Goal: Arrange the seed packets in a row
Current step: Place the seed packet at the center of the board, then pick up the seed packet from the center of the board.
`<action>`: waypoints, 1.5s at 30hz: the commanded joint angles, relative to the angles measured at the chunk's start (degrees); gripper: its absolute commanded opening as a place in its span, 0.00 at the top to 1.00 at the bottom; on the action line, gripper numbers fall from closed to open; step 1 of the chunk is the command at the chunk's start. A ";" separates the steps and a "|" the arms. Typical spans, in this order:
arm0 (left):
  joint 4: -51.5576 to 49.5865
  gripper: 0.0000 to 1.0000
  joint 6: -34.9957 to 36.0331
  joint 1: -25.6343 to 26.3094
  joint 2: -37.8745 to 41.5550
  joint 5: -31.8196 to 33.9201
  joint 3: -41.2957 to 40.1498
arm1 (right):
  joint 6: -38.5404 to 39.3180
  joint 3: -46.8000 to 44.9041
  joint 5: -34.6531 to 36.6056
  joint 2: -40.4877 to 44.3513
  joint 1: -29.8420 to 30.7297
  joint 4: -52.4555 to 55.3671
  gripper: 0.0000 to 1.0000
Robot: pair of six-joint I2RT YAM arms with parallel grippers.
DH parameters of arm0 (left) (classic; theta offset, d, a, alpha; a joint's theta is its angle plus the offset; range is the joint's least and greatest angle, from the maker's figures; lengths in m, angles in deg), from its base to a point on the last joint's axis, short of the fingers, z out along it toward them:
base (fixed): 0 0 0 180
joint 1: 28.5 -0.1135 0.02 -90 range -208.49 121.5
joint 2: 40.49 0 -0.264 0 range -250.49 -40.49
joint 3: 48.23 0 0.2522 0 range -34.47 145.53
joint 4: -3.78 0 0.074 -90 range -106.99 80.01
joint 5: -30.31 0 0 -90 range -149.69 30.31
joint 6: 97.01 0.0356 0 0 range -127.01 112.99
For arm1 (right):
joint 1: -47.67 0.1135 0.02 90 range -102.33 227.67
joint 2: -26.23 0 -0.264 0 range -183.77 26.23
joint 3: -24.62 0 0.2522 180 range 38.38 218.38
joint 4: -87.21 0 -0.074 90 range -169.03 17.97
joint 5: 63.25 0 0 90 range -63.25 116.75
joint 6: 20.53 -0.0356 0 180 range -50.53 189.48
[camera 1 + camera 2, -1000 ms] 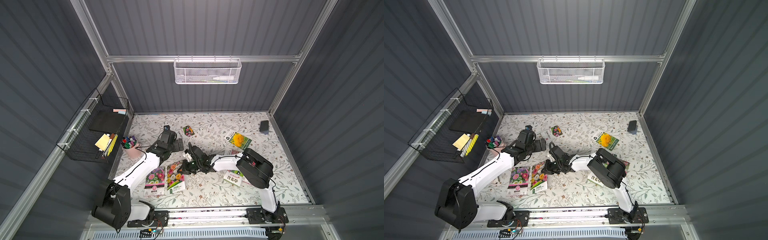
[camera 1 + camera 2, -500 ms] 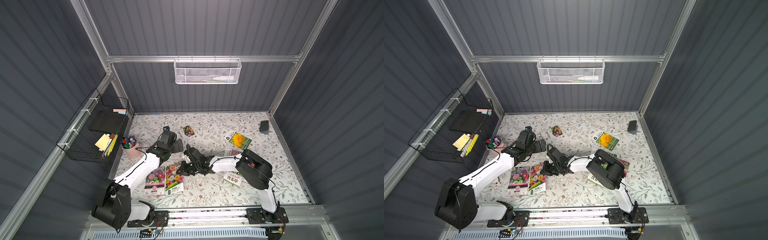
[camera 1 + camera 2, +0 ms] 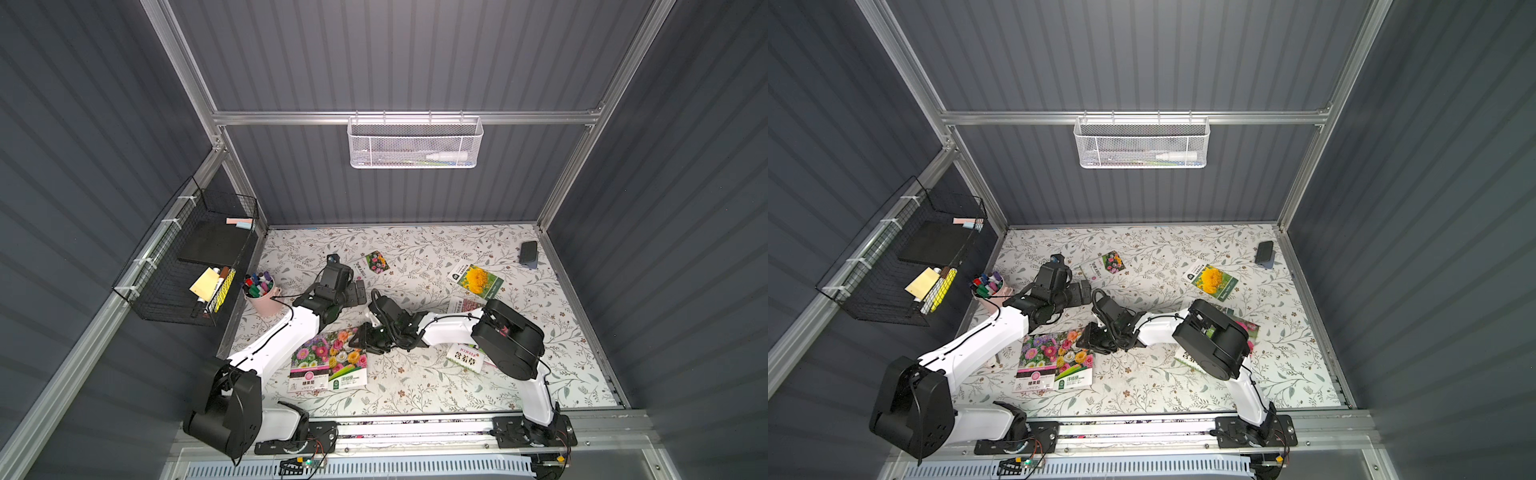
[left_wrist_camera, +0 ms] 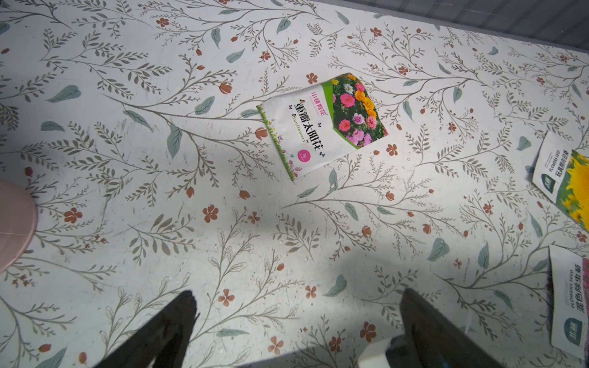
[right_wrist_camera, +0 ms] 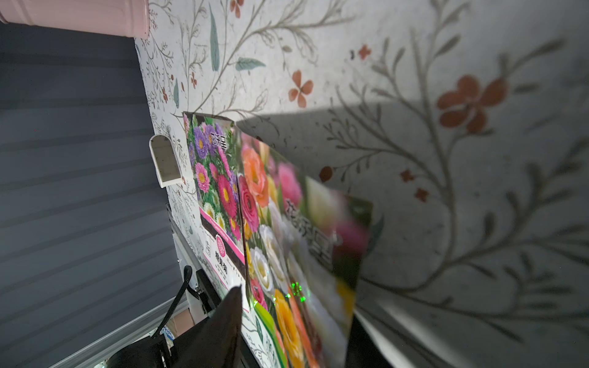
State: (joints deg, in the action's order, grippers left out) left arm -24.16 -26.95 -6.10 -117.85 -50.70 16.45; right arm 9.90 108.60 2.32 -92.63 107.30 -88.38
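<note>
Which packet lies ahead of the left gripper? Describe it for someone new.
Find the pink pen cup by the left wall; the open left gripper is near it. Beyond lies a small packet, alone: half white label, half pink-and-orange blooms, unlike the yellow-flower packet.

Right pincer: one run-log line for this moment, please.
right pincer: open, at rose packet corner | rose packet: edge to edge with aster packet | left pincer: open, empty

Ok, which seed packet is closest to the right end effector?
The green-banded packet with orange and pink blooms, lying beside the pink-banded one. The right end effector is right at its corner.
</note>
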 commanded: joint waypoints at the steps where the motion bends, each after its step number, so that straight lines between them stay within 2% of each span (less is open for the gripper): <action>1: -0.67 0.00 -0.71 -0.33 1.35 -0.27 -0.37 | -0.57 1.57 0.75 -0.77 0.57 2.72 0.46; 5: -0.72 0.01 -0.62 -0.33 1.43 -0.39 -0.47 | 0.31 1.82 2.59 0.28 0.65 5.87 0.24; 10: -0.88 0.01 -0.53 -0.33 1.27 -0.44 -0.42 | 2.37 2.99 5.70 1.94 0.66 13.36 0.10; 13: -1.16 0.01 -0.36 -0.42 0.86 -0.60 -0.07 | 3.18 2.95 11.13 3.37 0.66 18.13 0.02; 21: -1.84 0.00 0.42 -1.65 -2.38 -2.26 3.03 | 4.73 0.06 19.62 9.04 -1.69 24.90 0.01; 27: -0.92 0.00 0.83 -4.98 -10.70 -8.04 10.41 | 7.87 -4.54 17.94 14.49 -11.14 22.42 0.01; 30: -0.73 0.00 2.50 -6.56 -16.75 -10.90 16.89 | 9.52 -3.92 15.11 15.24 -16.89 20.38 0.01; 34: -1.61 0.01 2.99 -9.36 -25.90 -14.86 26.11 | 11.46 2.23 10.91 11.63 -23.07 19.91 0.01; 38: 1.20 0.01 0.70 -12.72 -34.39 -19.02 34.33 | 12.89 12.15 3.26 4.79 -27.13 21.65 0.01; 43: -0.68 0.01 1.98 -14.66 -44.53 -30.04 46.49 | 13.35 20.02 1.48 -0.31 -28.13 22.55 0.01; 45: 0.19 0.01 3.51 -14.75 -47.55 -32.28 48.91 | 13.64 21.14 0.66 -1.43 -28.09 22.09 0.01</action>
State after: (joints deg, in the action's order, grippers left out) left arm -23.55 -25.51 -21.12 -162.92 -75.42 61.67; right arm 22.43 127.90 6.30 -92.55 78.95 -67.77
